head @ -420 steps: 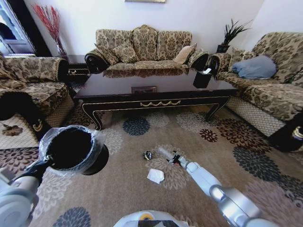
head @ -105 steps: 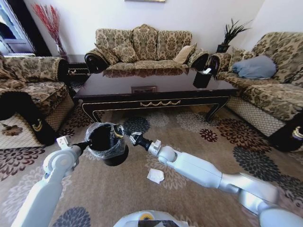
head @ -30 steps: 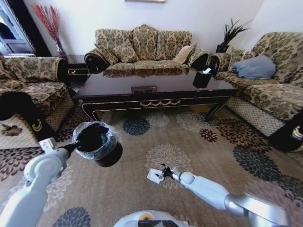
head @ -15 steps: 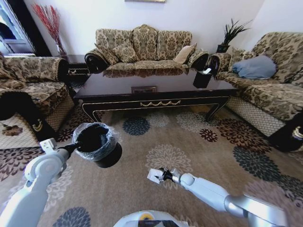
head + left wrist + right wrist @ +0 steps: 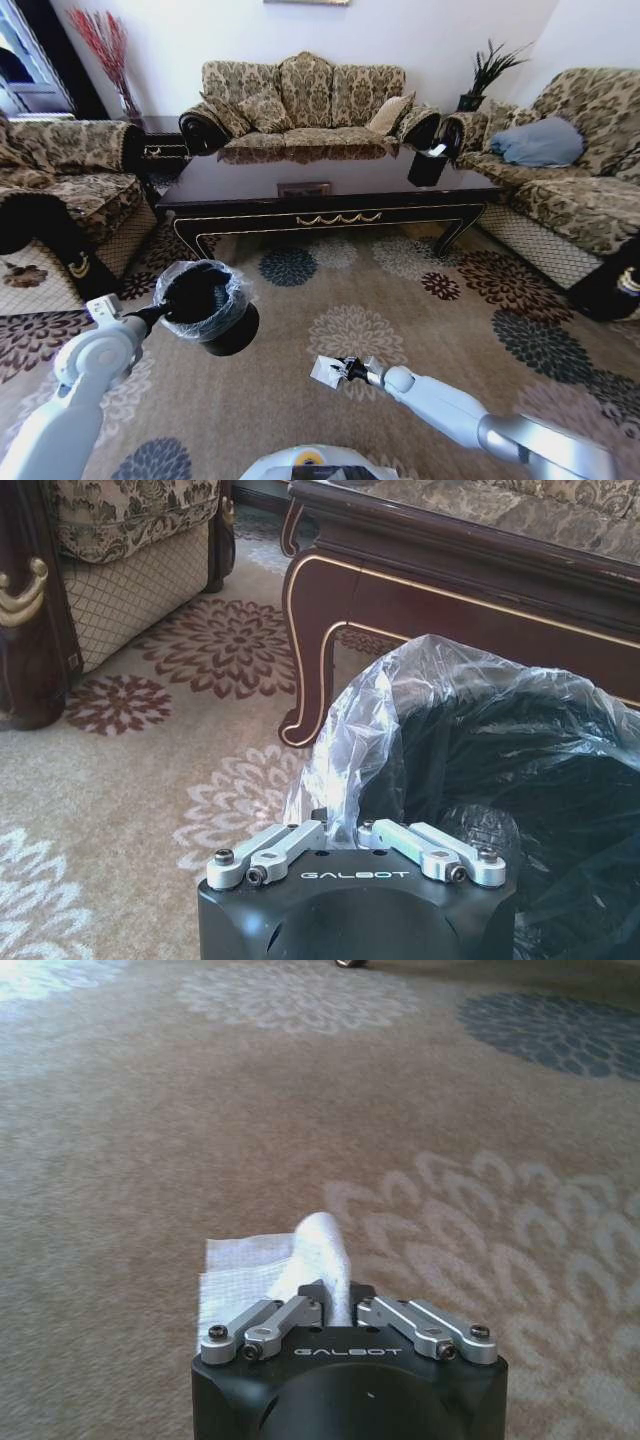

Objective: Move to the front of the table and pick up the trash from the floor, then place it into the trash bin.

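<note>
Patterned sofas [image 5: 300,95] are ringing the room across the upper half of the head view, and the long dark table [image 5: 320,195] is sitting in front of them with its gold scroll ornament facing the camera. Below it, the floor [image 5: 430,320], a beige carpet with round flower medallions, is filling the lower half of the frame. At lower left, the left pincer [image 5: 160,312] is clenching the plastic-lined rim of the trash bin [image 5: 205,300] and holding the small black bucket above the carpet; in the left wrist view its fingers [image 5: 290,845] are pinching the crinkly clear bag at the rim of the bin [image 5: 500,780], with a curved leg of the table [image 5: 310,650] standing behind. At lower centre of the head view, the right pincer [image 5: 345,369] is reaching toward the middle of the frame and gripping the crumpled white paper [image 5: 325,370]. In the right wrist view, this pincer [image 5: 338,1305] is closing on a raised fold of the paper [image 5: 270,1265], whose flat part is spreading over the carpet [image 5: 450,1110].
</note>
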